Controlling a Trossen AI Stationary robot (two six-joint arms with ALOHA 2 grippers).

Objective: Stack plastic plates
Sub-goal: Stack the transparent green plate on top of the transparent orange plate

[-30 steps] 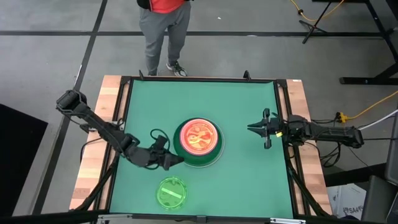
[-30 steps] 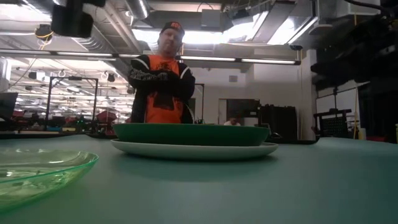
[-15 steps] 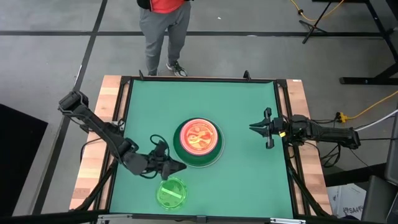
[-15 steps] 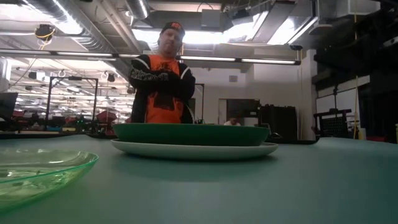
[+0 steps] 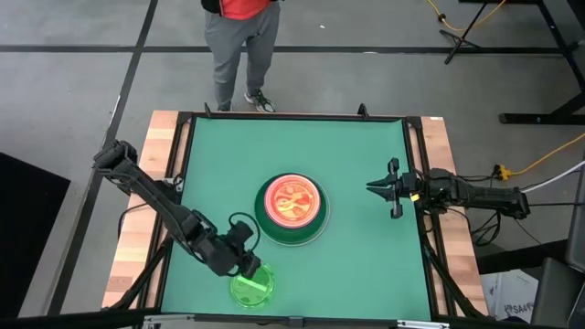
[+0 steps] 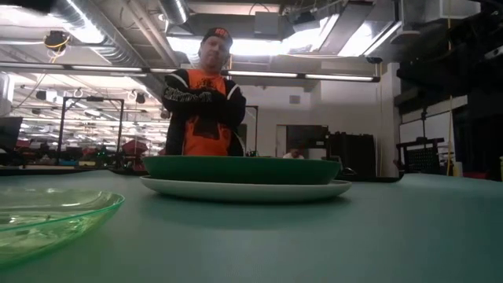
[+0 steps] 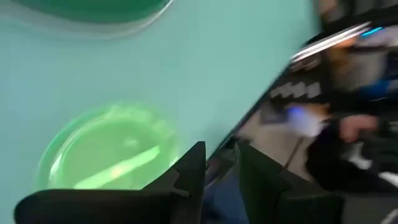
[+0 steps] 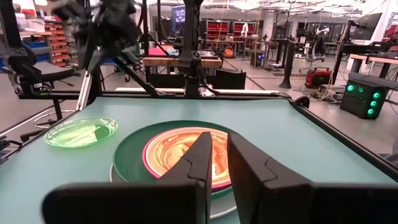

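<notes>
- Plate stack (image 5: 292, 209) near the middle of the green surface (image 5: 366, 155): pale plate (image 6: 245, 189) at the bottom, dark green plate (image 6: 240, 168) on it, then a hot pink rim with an orange translucent plate (image 5: 292, 203) on top. Any other layers can't be made out.
- Right wrist view shows the same stack: dark green plate (image 8: 134, 149), pink rim, orange centre (image 8: 180, 149).
- One lime green plate (image 5: 251, 283) lies alone on the surface, near the front edge, apart from the stack and to its front-left.
- Low view: lime green plate (image 6: 47, 214) lies flat at the near left, stack further back in the centre.
- Left claw (image 5: 249, 267) is at the lime plate's edge on the stack side, above or just at the rim; contact can't be told.
- Left wrist view: left claw (image 7: 217, 168) fingers (image 7: 189, 171) stand a little apart with a narrow gap, nothing between them; lime green plate (image 7: 109, 146) lies below and ahead.
- Right claw (image 5: 375, 188) waits over the right part of the surface, well apart from the stack, pointing at it.
- Right wrist view: right claw (image 8: 219, 155) fingers nearly together with a slim gap, holding nothing.
- Person (image 6: 203, 98) stands beyond the far edge, arms crossed; legs (image 5: 239, 55) show in the high view.
</notes>
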